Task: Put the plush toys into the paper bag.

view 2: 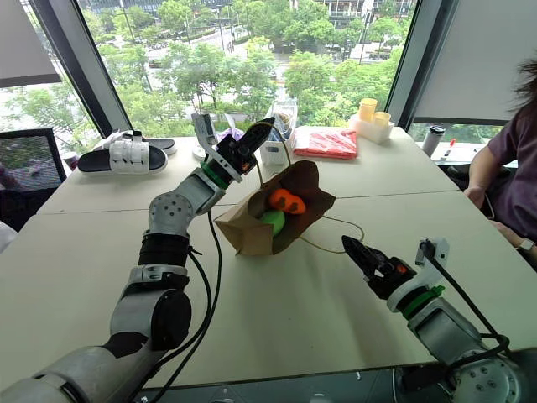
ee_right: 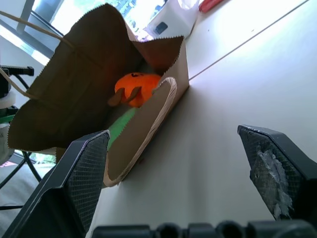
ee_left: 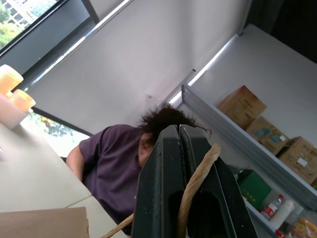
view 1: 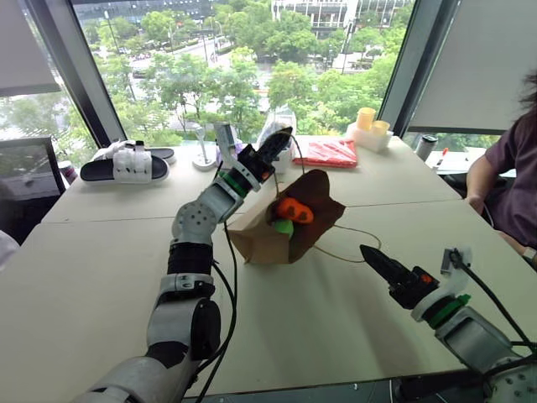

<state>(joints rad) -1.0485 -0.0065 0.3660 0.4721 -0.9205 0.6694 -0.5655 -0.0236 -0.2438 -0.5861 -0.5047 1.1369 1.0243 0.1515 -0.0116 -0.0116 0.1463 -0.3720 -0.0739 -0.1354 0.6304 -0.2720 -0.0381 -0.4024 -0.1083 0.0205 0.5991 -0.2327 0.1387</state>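
Observation:
The brown paper bag [view 1: 256,242] lies tipped on the table with its mouth held up and facing me. Inside it rest the plush toys: the orange one [view 1: 294,210] above the green one [view 1: 283,227]; the orange toy [ee_right: 132,87] also shows through the bag mouth in the right wrist view. My left gripper [view 1: 278,139] is raised above the bag's far rim, shut on the bag's tan string handle [ee_left: 195,183]. My right gripper [view 1: 373,259] hovers above the table to the right of the bag, open and holding nothing, its fingers [ee_right: 84,168] spread wide toward the bag mouth.
The bag's other string handle [view 1: 357,243] lies looped on the table. At the back are black-and-white slippers [view 1: 126,164], a clear plastic bag [view 1: 275,126], a red packet [view 1: 329,153] and yellow cups [view 1: 369,124]. A person in a purple shirt [view 1: 508,176] sits at the right edge.

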